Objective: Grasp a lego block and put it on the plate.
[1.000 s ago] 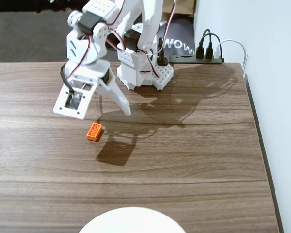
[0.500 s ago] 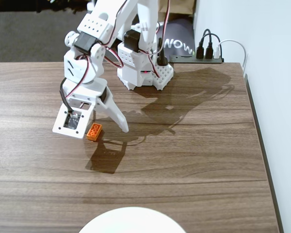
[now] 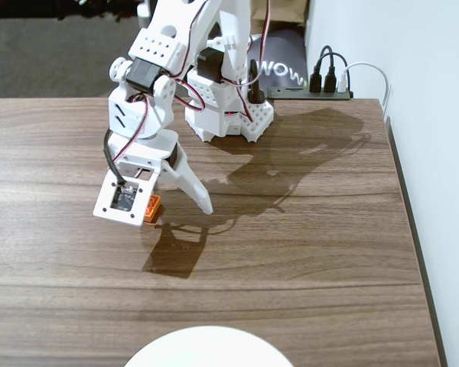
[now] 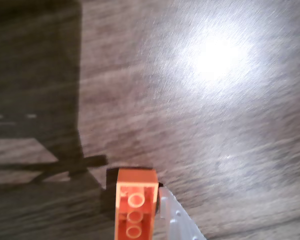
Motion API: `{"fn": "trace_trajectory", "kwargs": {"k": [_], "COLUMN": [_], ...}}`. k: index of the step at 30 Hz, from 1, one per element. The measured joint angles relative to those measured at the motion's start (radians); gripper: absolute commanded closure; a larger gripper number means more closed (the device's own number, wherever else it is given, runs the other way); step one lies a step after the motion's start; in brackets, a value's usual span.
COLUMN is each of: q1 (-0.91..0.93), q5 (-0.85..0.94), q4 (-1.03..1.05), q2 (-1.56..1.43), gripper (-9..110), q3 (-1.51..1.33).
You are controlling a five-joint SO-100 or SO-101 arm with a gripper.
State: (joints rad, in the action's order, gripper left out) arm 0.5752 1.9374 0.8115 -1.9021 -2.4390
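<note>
Gripper: gripper is hanging low over the table at left of center in the fixed view, its 2 fingers spread apart and grasping nothing.
Fingers: pointed white finger is reaching down and to the right; the flat plate-like finger with the camera board is sitting to its left.
Lego block: orange lego block is lying on the table between the 2 fingers, mostly hidden under the flat finger, with only its right end showing.
Wrist view: lego block is sitting at the bottom center of the frame with 3 studs showing, and a pale finger is standing just beside its right edge; whether they are touching cannot be told.
Plate: white plate is peeking in at the bottom center edge of the fixed view, well apart from the block.
Table: dark wood-grain table is carrying the arm's shadow below the gripper.
Arm base: white base is standing at the upper center.
</note>
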Motion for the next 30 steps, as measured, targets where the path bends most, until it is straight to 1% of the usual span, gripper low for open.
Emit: {"fn": "trace_trajectory", "kwargs": {"k": [4,8,10,14,16,20,26,30], "q1": [0.0,0.0,-0.002,-0.002,-0.002,-0.002,-0.015,-0.015], "q5": [-0.008,-0.015,-0.018,-0.018,-0.023,-0.028,-0.043,-0.043], "q4": [-0.032,-0.041,-0.043,-0.044,-0.044,-0.044,-0.04,-0.04], "q2": [-0.021,-0.029,-0.031,-0.032,-0.032,-0.032,-0.046,-0.046], "gripper": [54,60,61,68,69,75,78,82], "q3": [-0.035,-0.043,-0.044,-0.049,-0.049,-0.049,-0.06,-0.061]}}
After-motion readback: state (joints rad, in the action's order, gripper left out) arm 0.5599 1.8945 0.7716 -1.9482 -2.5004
